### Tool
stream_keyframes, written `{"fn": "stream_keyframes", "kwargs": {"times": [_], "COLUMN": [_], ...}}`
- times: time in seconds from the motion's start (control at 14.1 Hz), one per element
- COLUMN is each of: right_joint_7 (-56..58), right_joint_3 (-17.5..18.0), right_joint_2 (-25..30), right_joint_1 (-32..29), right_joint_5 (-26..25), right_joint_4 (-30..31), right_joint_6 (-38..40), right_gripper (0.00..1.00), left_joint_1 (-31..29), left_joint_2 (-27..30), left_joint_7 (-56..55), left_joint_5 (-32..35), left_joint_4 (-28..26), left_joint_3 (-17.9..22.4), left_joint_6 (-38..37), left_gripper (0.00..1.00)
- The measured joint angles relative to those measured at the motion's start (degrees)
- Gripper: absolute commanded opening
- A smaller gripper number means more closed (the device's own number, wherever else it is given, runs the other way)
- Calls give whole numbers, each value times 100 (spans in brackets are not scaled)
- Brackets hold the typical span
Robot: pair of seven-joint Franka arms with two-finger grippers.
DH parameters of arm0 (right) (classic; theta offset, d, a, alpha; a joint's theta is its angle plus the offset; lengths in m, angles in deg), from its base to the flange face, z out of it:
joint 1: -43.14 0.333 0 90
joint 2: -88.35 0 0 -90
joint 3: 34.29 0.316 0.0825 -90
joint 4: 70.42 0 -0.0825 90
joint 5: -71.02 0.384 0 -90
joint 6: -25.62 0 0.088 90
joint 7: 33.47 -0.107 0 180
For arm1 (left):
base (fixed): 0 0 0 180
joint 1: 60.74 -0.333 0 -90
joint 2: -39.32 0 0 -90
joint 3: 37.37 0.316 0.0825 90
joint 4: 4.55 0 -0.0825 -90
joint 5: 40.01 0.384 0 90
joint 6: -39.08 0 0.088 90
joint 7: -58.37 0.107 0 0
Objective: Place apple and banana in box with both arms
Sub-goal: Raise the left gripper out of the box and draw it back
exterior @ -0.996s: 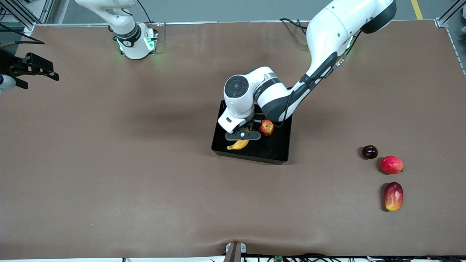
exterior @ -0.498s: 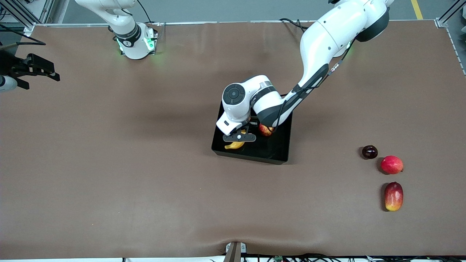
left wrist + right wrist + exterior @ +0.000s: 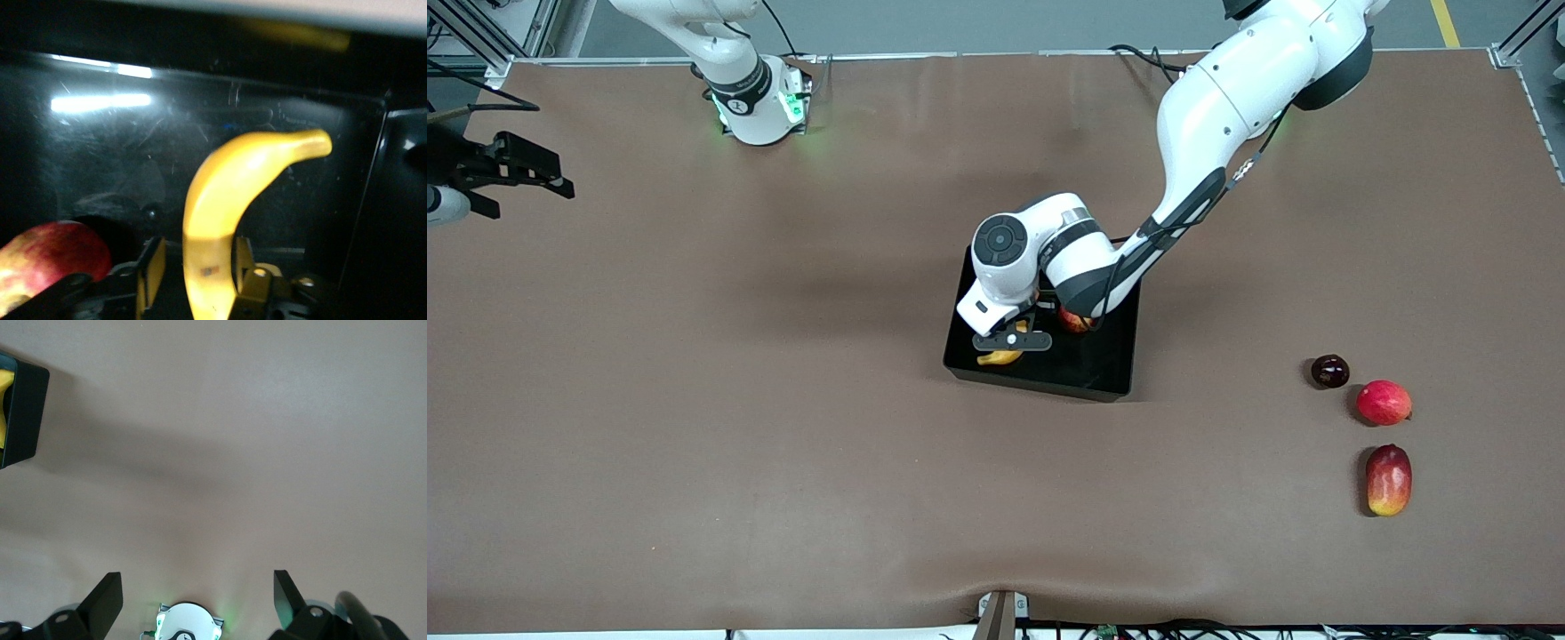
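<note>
A brown mat (image 3: 783,400) was spread over the whole table, edged by a metal frame (image 3: 960,55); grey floor (image 3: 978,22) was seen above it.

We see even overhead light on surface (image 3: 694,400), soft arm shadows. Left wrist view dim, bright glare streaks on box (image 3: 100,100) wall; banana (image 3: 227,200) slightly blurred.

The box (image 3: 1103,364) was glossy black. In it lay a yellow banana (image 3: 230,200) and, beside it, a red apple (image 3: 50,257) mottled with yellow. Toward the left arm's end from the box sat a dark maroon fruit (image 3: 1329,371), a pinkish-red fruit (image 3: 1384,402) and a red-and-yellow mango (image 3: 1388,480) on the brown table (image 3: 783,427).
</note>
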Motion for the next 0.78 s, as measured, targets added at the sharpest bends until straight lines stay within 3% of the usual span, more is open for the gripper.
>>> {"fn": "stream_keyframes", "kwargs": {"times": [0.36,0.78], "right_joint_7": [0,-1], "right_joint_3": [-1,-3], "right_joint_2": [-8,-9], "right_joint_1": [-1,-4], "right_joint_5": [5,13], "right_joint_4": [6,8], "right_joint_6": [0,0], "right_gripper": [100,100], "left_joint_1": [-571,-1766], "left_joint_2": [868,2332], "left_joint_7": [44,217], "left_joint_5": [7,-843], "left_joint_4": [260,253], "left_joint_3": [-34,-98], "left_joint_6": [-494,-1389], "left_gripper": [100,100]}}
